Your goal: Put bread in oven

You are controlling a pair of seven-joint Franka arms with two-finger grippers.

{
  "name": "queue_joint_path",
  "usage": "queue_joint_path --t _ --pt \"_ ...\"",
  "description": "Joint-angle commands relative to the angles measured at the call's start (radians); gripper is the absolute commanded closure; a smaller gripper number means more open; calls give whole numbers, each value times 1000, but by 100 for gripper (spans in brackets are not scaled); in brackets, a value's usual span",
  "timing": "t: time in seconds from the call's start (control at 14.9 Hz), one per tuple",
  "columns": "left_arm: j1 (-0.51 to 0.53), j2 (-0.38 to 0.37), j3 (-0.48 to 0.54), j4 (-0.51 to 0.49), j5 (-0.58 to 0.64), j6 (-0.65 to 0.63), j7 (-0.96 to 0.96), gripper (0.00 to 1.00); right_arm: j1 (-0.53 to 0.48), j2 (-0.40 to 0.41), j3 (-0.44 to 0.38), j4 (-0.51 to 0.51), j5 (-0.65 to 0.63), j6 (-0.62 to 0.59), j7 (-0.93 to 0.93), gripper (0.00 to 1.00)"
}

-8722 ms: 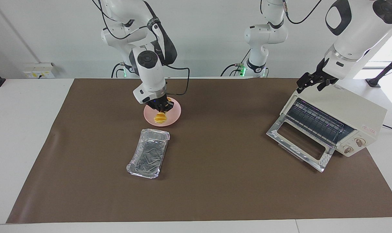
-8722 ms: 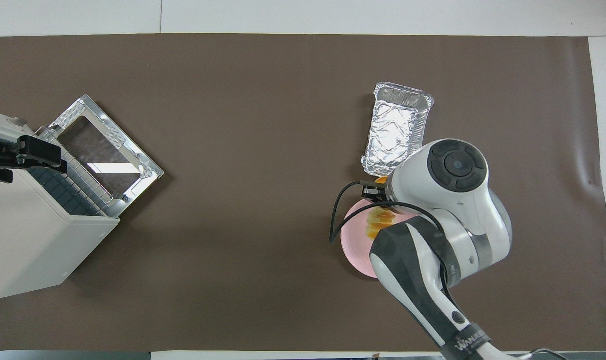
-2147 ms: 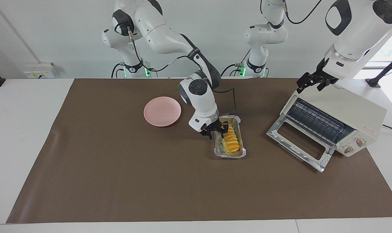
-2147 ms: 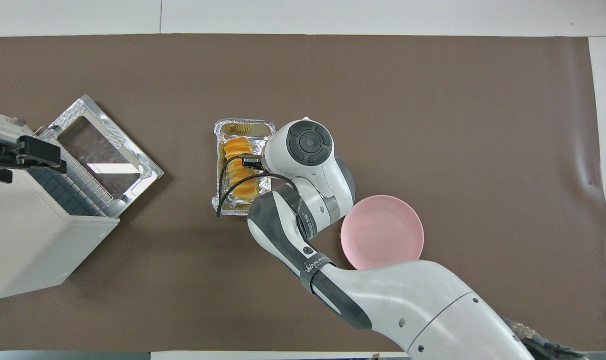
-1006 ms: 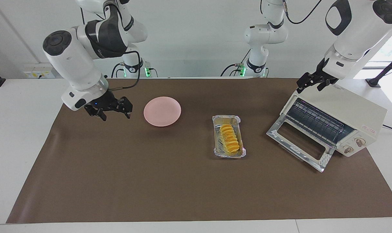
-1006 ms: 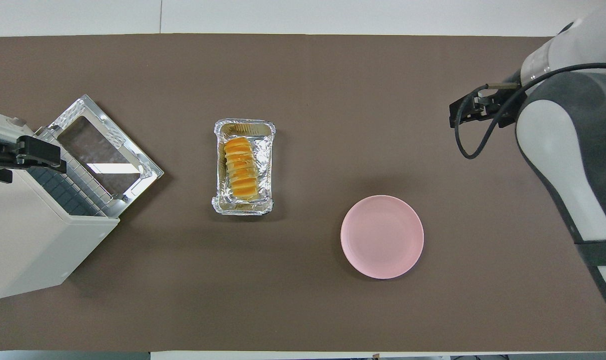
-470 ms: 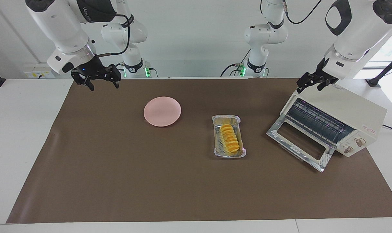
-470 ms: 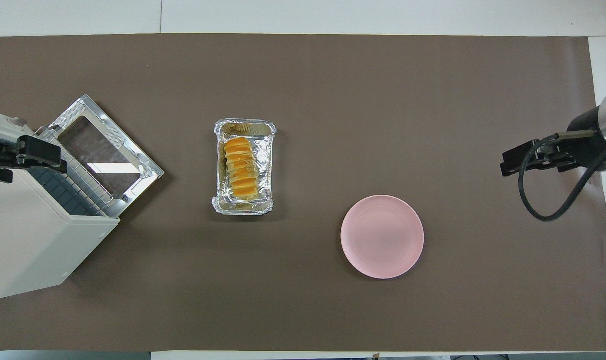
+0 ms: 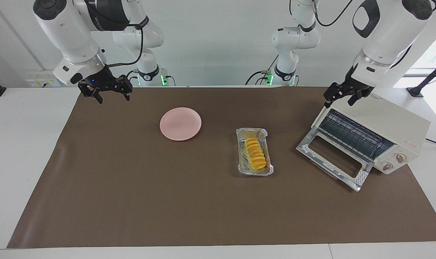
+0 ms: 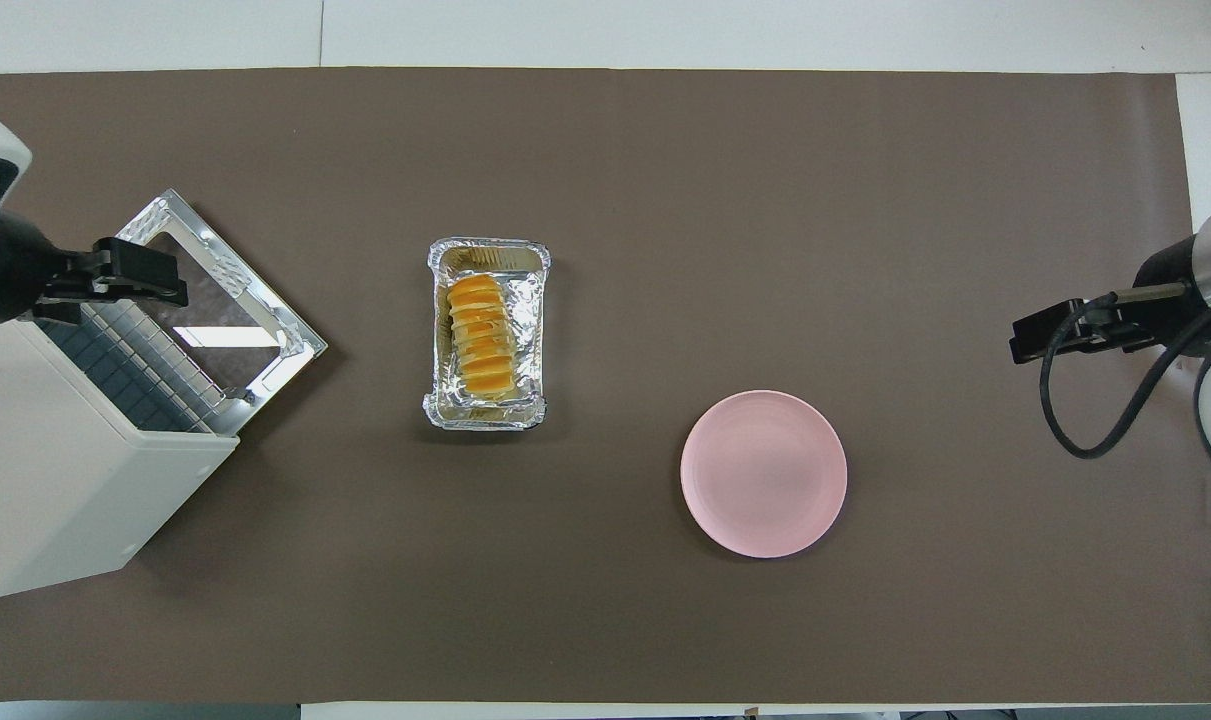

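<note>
Read across the facing view, the right hand (image 9: 111, 94) comes first, raised over the edge of the brown mat (image 9: 131, 201) at the right arm's end of the tabletop (image 9: 23, 144). Its fingers stand spread apart and nothing is between them.

Next comes the round pink plate (image 9: 180, 123), bare, lying flat on the mat nearer to the robots than the foil tray.

The crinkled silver foil tray (image 9: 254, 171) sits near the middle of the mat, between the plate and the oven and apart from both. The bread (image 9: 256, 154), a ridged yellow-orange loaf, lies lengthwise inside the tray; no hand touches it.

Then the oven (image 9: 383, 126), cream-white and set at an angle at the left arm's end of the tabletop. Its glass door (image 9: 333, 162) is dropped fully open onto the mat, facing toward the tray, and the wire rack (image 9: 351, 136) inside shows with nothing on it. Two round knobs (image 9: 393, 162) sit on its front.

The left hand (image 9: 342, 94) hangs over the top corner of the oven, above the door opening. Its fingers are parted and hold nothing; whether a fingertip grazes the oven's top is hard to judge from this angle, though it looks slightly clear of it.
</note>
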Motion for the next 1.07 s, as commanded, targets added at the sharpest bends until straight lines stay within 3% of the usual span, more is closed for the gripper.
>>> queue_joint_path --t 0.0,0.13,0.4,0.6,0.87,1.01 --pt "-109 25 9 -10 -8 113 -97 0 -22 -26 11 -30 -15 20 -30 0" --pt "-184 74 11 6 -3 151 -126 0 -25 -26 11 -24 -15 19 -29 0" --pt "-336 246 11 23 30 261 -272 0 -29 -43 10 2 -13 -16 -27 0" --pt "-396 290 11 -43 31 398 -281 0 -38 -52 11 -1 -15 -23 -27 0" --pt "-445 310 9 -85 31 406 -289 0 -38 -64 11 -4 -13 -21 -21 0" --pt "-485 355 11 -111 31 456 -338 0 -38 -69 11 -4 -13 -21 -21 0"
